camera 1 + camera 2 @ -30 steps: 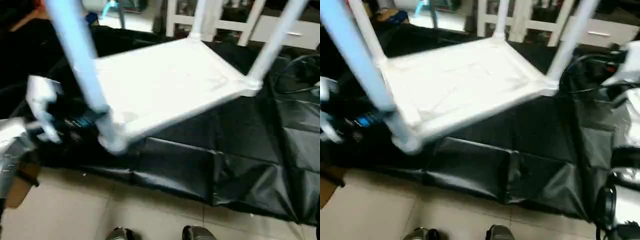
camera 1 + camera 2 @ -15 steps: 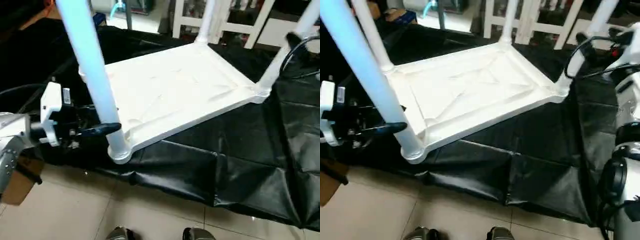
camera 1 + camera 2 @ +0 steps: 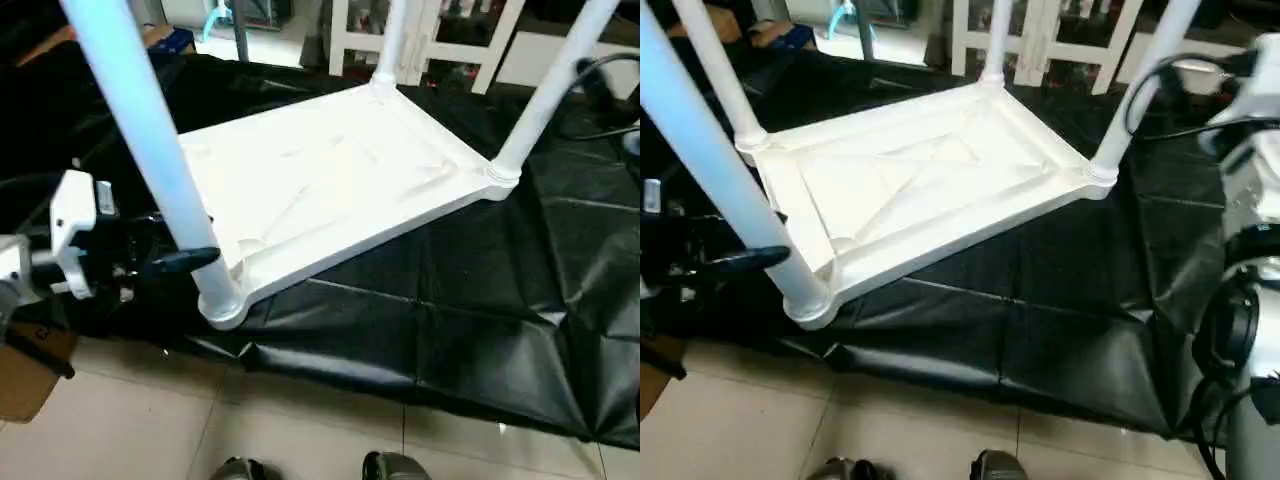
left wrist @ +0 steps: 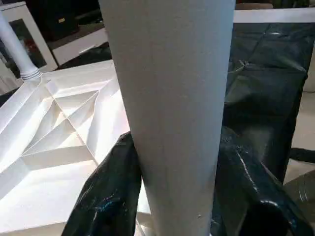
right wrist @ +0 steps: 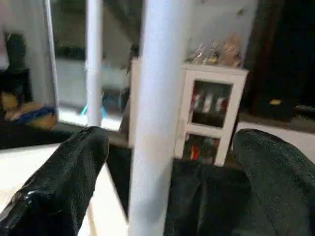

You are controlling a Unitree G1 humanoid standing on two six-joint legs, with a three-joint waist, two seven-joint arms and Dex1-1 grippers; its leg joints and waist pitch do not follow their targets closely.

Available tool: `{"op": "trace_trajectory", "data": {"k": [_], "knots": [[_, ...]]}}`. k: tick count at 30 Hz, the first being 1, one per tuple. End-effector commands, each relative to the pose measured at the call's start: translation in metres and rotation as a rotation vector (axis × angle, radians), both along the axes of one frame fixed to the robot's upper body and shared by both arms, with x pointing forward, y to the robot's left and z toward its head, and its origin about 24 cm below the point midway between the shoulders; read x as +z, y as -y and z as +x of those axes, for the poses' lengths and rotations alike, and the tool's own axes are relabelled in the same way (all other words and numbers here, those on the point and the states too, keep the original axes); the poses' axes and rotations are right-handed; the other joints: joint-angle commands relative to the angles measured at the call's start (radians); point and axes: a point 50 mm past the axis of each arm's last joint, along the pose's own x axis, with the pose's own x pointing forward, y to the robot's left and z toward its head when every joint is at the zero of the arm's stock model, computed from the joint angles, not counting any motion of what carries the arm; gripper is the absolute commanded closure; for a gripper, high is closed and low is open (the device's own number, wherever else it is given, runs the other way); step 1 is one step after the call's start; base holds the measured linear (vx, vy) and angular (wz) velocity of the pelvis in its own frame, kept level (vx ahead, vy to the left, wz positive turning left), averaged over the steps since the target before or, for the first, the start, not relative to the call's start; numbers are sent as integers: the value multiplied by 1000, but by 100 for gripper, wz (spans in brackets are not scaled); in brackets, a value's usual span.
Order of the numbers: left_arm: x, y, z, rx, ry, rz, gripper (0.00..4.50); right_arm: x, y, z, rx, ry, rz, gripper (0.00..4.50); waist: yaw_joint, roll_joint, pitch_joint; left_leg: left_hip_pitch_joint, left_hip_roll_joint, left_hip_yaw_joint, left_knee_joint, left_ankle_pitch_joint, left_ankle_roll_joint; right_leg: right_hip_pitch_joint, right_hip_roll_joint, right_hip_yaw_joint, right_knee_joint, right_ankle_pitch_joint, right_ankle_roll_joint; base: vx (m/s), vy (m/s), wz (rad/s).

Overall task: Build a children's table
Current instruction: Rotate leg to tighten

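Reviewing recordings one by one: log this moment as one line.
table top upside down on black sheet | legs socketed | left gripper shut on near-left leg | right gripper open around leg

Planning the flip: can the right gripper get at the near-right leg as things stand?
Probably yes. In the right wrist view that leg stands between the open fingers of the right gripper, nothing else between them; contact isn't visible.

One table top (image 3: 330, 180), four legs (image 3: 710, 170), two claws (image 4: 172, 196).
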Motion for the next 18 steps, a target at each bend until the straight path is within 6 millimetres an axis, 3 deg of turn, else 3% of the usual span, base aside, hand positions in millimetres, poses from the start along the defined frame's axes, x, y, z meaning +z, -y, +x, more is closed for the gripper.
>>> {"op": "trace_trajectory", "data": {"k": [1, 2, 3, 4, 5, 6, 10, 11, 14, 16, 17, 18], "knots": [[-43, -18, -6, 91, -194, 157, 268, 2, -2, 2, -11, -24, -19, 0, 11, -25, -43, 8, 30, -12, -74, -276, 21, 26, -19, 10, -79, -381, -212, 0, 0, 0], [-42, -18, -7, 91, -185, 156, 268, 5, 0, 4, -54, -21, -11, 0, 10, -34, -37, 10, 30, -10, -75, -281, 19, 21, -19, 11, -82, -392, -208, 0, 0, 0], [-41, -17, -7, 92, -177, 156, 268, 8, 1, 4, -83, -15, 0, 0, 11, -30, -39, 9, 30, -11, -77, -274, 12, 25, -19, 11, -79, -388, -206, 0, 0, 0], [-39, -16, -7, 90, -162, 152, 268, 10, 2, 4, -116, -8, 12, 0, 11, -38, -30, 8, 30, -10, -79, -281, 13, 19, -18, 12, -83, -397, -198, 0, 0, 0], [-38, -16, -7, 89, -152, 149, 268, 12, 4, 5, -137, -3, 18, 0, 13, -33, -30, 12, 30, -10, -79, -289, 8, 18, -18, 13, -81, -396, -194, 0, 0, 0], [-38, -15, -8, 89, -148, 147, 268, 15, 5, 5, -160, 6, 24, 0, 11, -41, -20, 9, 30, -10, -82, -306, 3, 13, -18, 12, -84, -416, -183, 0, 0, 0], [-35, -11, -13, 86, -133, 149, 268, 22, 5, 5, -203, 40, 49, 0, 12, -39, -2, 12, 29, -13, -90, -346, -10, 4, -18, 14, -88, -442, -145, 0, 0, 0], [-34, -11, -15, 85, -131, 152, 268, 22, 2, 6, -180, 36, 56, 0, 14, -37, 10, 13, 30, -13, -94, -357, -11, -2, -16, 15, -90, -439, -141, 0, 0, 0], [-31, -14, -22, 78, -140, 165, 268, 19, -6, 10, -116, 16, 55, 0, 15, -41, 17, 5, 31, -15, -99, -337, -9, 6, -15, 13, -84, -375, -149, 0, 0, 0], [-29, -15, -26, 69, -147, 181, 268, 18, -10, 12, -108, 7, 46, 0, 18, -44, 42, 4, 32, -15, -104, -345, -2, -2, -17, 15, -87, -380, -151, 0, 0, 0], [-29, -16, -27, 66, -149, 186, 268, 18, -11, 12, -110, 7, 45, 0, 19, -45, 41, 9, 32, -14, -102, -337, -1, 1, -19, 17, -86, -374, -156, 0, 0, 0], [-28, -16, -29, 62, -151, 192, 268, 19, -11, 13, -112, 7, 43, 0, 23, -48, 55, 11, 32, -11, -103, -326, 7, -2, -20, 19, -89, -368, -160, 0, 0, 0]]}}
